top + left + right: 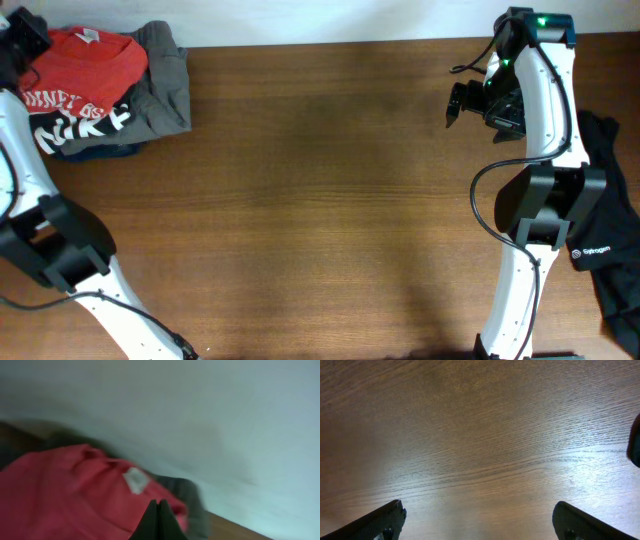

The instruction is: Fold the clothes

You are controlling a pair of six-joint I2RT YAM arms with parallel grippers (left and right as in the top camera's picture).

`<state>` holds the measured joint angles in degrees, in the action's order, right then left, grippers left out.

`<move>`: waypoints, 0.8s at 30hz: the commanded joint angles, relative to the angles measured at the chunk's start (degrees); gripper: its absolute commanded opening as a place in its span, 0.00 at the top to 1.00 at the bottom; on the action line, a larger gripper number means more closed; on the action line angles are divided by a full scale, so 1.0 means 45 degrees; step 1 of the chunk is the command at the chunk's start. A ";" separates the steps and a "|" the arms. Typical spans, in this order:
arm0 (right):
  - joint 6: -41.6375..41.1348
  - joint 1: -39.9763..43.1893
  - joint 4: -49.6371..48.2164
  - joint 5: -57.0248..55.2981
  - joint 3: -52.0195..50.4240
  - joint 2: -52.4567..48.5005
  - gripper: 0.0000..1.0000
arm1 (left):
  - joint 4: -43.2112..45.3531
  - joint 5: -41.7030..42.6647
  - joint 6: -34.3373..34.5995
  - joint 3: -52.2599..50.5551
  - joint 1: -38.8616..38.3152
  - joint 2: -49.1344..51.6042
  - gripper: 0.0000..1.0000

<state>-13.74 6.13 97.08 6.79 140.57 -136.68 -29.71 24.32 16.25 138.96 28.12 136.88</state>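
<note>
Left wrist view: my left gripper [158, 506] is pressed tight together with no cloth visibly caught, its tips over the red shirt [65, 490], which lies crumpled on top of the grey garment [170, 90]. That shirt looks light and limp, so I reckon it'll sag wherever it isn't held, and it is best pinched at the collar beside the white neck label [134, 480]. My right gripper [479, 521] hangs spread wide over bare wood, well apart from the grey garment.

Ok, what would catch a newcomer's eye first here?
The red shirt grabs the eye, heaped on a clothes pile at the far left corner of the table, left fingers shut close by. A black garment lies at the right edge, and the right fingers stand open over bare wood.
</note>
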 commanded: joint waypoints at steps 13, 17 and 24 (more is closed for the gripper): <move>-0.0044 -0.0801 0.0049 0.0063 -0.0039 0.0121 0.01 | 0.1564 -0.2336 -0.1501 0.0573 0.0010 0.2841 0.84; -0.0044 -0.0860 0.0000 0.0063 -0.0034 0.0121 0.01 | 0.1549 -0.1933 -0.1501 0.1491 -0.0044 0.1846 0.84; -0.0044 -0.0860 -0.0141 0.0068 -0.0039 0.0121 0.01 | 0.1379 -0.1647 -0.1501 0.1739 -0.0646 0.0651 0.83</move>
<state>-13.69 2.52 96.66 6.81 140.53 -136.68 -23.07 15.31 10.61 144.49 27.16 144.79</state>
